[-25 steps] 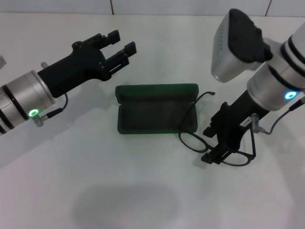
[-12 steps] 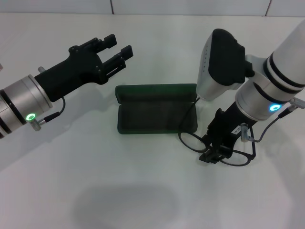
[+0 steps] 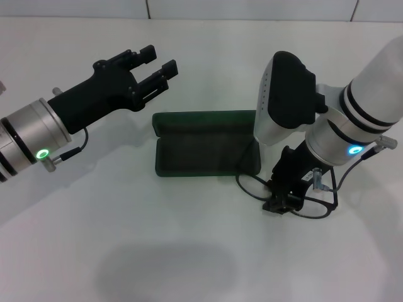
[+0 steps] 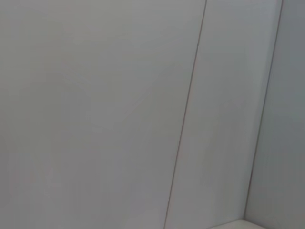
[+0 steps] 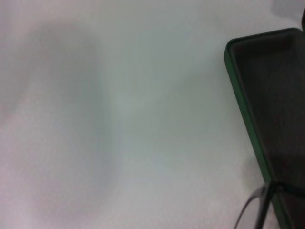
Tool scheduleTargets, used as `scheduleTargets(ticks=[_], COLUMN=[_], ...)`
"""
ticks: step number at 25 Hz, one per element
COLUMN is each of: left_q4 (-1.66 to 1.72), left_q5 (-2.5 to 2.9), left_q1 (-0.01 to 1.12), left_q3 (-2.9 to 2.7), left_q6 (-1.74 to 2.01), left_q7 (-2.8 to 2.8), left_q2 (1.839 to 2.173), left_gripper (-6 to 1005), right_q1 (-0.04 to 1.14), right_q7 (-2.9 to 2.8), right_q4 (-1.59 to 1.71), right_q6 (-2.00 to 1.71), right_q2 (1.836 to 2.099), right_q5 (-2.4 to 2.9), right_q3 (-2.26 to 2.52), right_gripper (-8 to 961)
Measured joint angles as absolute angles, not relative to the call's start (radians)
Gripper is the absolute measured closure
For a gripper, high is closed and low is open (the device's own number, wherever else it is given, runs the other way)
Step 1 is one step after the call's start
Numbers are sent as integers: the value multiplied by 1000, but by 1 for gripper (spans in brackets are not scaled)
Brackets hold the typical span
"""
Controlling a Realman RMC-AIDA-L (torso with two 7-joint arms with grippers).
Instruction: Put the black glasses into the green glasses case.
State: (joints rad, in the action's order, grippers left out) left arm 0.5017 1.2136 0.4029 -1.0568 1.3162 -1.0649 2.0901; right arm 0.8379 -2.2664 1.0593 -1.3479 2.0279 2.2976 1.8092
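Open case (image 3: 206, 150) lies flat on the white surface (image 3: 164, 251), lid hinged back toward the far side, dark lining showing. Glasses (image 3: 252, 186) sit on the surface just beside the case's right end, lenses toward the near side, one temple arm reaching up over the case's right edge. Right end effector (image 3: 281, 202) is down on the glasses at the bridge between the two lenses, fingers closing on the frame. Left end effector (image 3: 154, 66) hovers above the surface, off the case's far left corner, fingers apart, holding nothing. Right wrist view shows a case corner (image 5: 267, 124) and a bit of black frame (image 5: 257, 202) at its edge. Left wrist view shows only blank wall.
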Motion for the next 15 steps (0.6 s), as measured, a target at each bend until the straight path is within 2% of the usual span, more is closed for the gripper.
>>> scheduleTargets(ticks=[8, 15], left_q4=[502, 502], left_q5=[1213, 1213], left_q1=[408, 416], left_q3=[-1056, -1051], left_q6=[1316, 1316], left_q7=[-1066, -1092], left_q2=[2092, 2092], left_gripper=[426, 426], right_q1=[839, 830], right_q7=[-2267, -2262], right_q4=[1061, 1086], right_q6=[-1376, -1463], right_q2=[2028, 2018], right_q5=[2298, 2323], right_q3=[1800, 1664], right_gripper=[710, 820])
